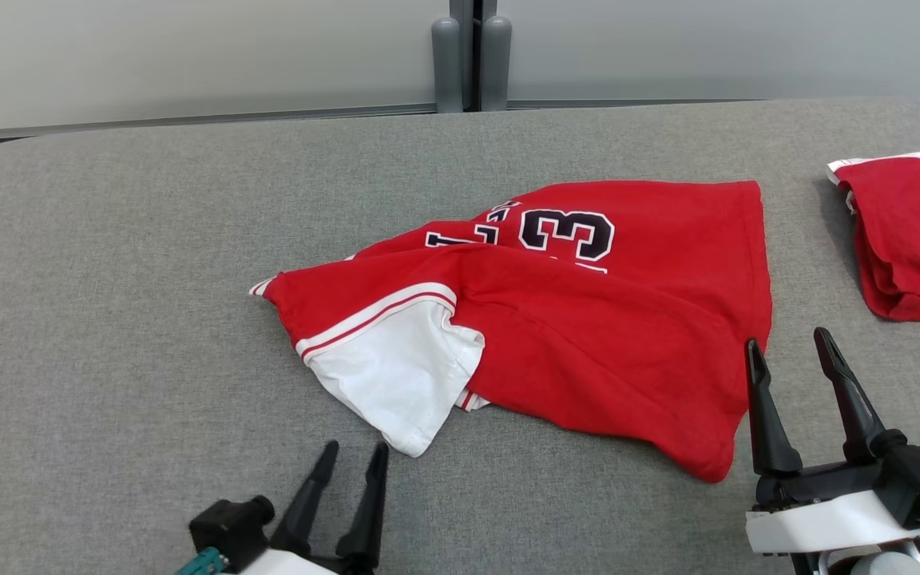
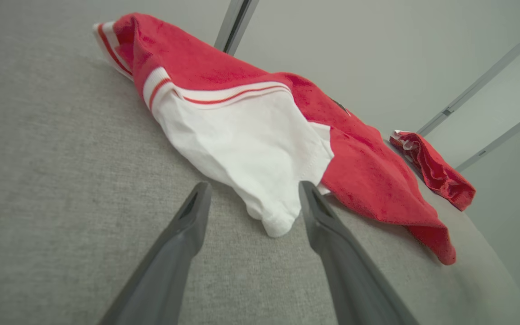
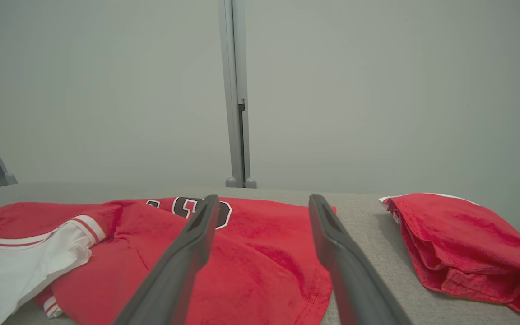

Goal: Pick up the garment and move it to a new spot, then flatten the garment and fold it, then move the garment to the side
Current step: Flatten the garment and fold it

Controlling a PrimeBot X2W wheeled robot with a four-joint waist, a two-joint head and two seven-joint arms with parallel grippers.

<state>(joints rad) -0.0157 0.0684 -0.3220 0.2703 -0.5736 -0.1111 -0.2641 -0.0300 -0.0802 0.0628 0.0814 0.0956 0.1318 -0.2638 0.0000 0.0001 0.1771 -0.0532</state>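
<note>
A red jersey (image 1: 604,335) with a white sleeve (image 1: 404,375) and a dark number lies crumpled in the middle of the grey padded table (image 1: 109,319). The same jersey (image 2: 368,176) fills the upper middle of the left wrist view, its white sleeve (image 2: 251,149) hanging toward the fingers. My left gripper (image 1: 352,455) is open just in front of the sleeve's tip, nothing between its fingers. Beside the jersey's right front corner my right gripper (image 1: 787,351) stands open and empty. In the right wrist view the jersey (image 3: 260,262) lies under and beyond the open fingers.
A second red garment (image 1: 915,239) lies bunched at the table's right edge, also visible as a red bundle (image 3: 463,243) in the right wrist view. A grey wall with a vertical post (image 1: 472,56) stands behind the table. Bare table stretches to the left.
</note>
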